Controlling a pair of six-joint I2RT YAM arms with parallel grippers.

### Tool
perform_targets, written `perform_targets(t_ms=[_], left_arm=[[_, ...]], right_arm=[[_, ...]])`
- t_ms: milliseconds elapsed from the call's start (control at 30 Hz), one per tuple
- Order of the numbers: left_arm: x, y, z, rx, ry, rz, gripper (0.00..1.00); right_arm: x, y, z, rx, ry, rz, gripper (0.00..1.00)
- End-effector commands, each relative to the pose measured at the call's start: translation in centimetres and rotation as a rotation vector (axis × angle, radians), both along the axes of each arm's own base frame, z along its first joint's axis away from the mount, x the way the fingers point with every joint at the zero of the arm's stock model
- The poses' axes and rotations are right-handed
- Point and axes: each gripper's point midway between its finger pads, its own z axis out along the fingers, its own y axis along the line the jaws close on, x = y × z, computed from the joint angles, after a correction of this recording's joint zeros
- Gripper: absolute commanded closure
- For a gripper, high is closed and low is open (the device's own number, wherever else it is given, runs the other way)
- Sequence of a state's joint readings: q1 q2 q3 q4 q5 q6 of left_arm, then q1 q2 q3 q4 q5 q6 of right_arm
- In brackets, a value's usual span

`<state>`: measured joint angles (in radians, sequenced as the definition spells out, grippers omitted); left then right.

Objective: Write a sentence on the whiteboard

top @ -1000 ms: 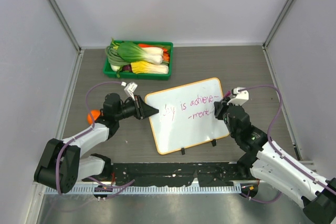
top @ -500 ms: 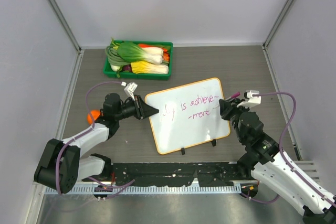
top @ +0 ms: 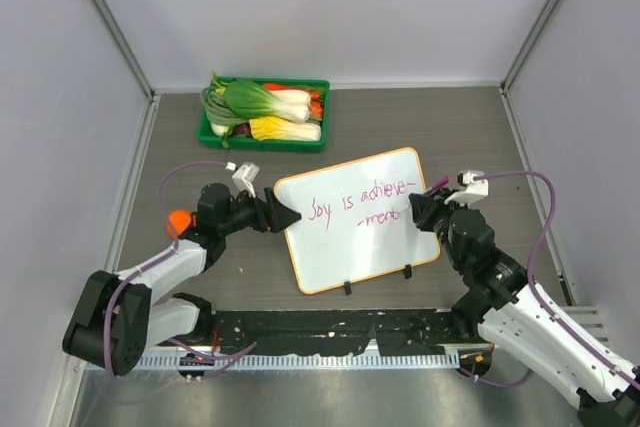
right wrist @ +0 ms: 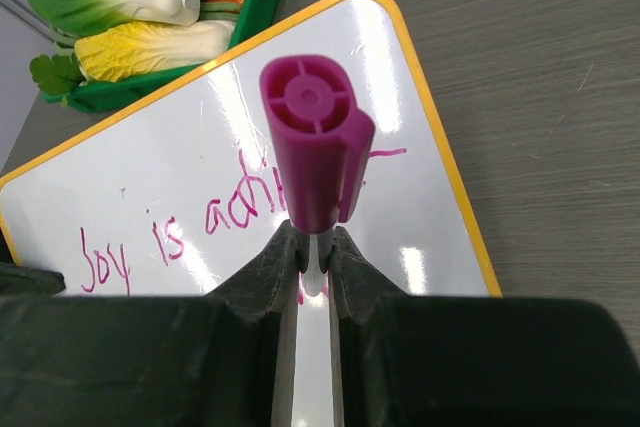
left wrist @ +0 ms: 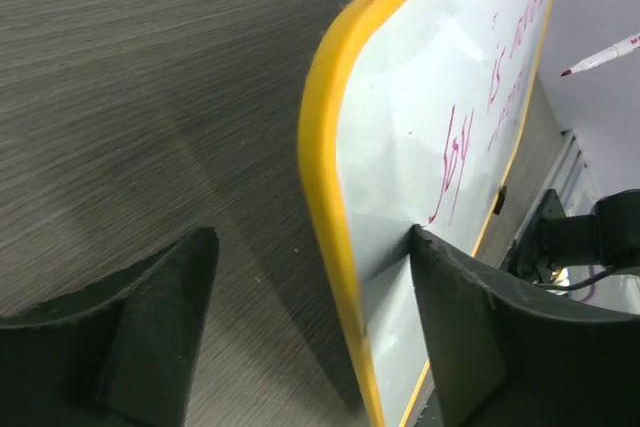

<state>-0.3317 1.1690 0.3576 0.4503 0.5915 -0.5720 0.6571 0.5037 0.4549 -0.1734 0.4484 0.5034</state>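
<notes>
Whiteboard (top: 352, 255) handling begins at the left end effector (left wrist: 310, 247). Its jaws stand wide apart and straddle the board's left edge, one finger over the glossy face and the other over the counter (top: 450, 127), neither clearly pressing. The right end effector (right wrist: 318, 257) is clamped on a purple marker (right wrist: 310, 137), whose pink tip hovers over the board's face near its right edge.

The board lies mid-counter between the two arms, apparently propped at a slant on its two black feet (top: 348, 287). The sentence (top: 360, 205) runs across its upper half in two short lines. A green tray (top: 212, 134) of vegetables sits well apart at the far side.

The whiteboard looks stiff, thin and probably light, so pen pressure would likely make it skate or rock on those feet. Its face is slick and offers little friction. The orange-yellow rim (left wrist: 325, 147) at the left edge is the sensible place to pinch, clear of the writing, since the fresh ink would probably smear under a finger pad.
</notes>
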Motion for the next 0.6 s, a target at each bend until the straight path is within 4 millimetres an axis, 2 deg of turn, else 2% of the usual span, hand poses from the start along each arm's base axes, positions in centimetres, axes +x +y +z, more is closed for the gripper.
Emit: perform_targets(t_ms=[0,33,333,433,567], left_arm=[[1.1,2.1,0.0,0.087,-0.048,0.124,0.08],[1.2,2.4,0.4,0.089,-0.054,0.146,0.01],[0.7,6.0,3.8,0.144,-0.061,0.349,0.0],[0.1,7.0,3.7,0.169,-0.023,0.392,0.0],[-0.1,6.7,3.8,0.131,0.047,0.41,0.0]], right_arm=[[-0.2,1.2,1.5,0.1,0.028,0.028,0.99],[-0.1,1.5,1.3,0.106,0.047,0.03,0.99],[-1.2,3.4,1.7,0.219,0.18,0.082,0.99],[-1.5,3.4,2.0,0.226,0.217,0.073,0.99],[-1.8,2.7,2.5,0.223,0.248,0.031,0.99]])
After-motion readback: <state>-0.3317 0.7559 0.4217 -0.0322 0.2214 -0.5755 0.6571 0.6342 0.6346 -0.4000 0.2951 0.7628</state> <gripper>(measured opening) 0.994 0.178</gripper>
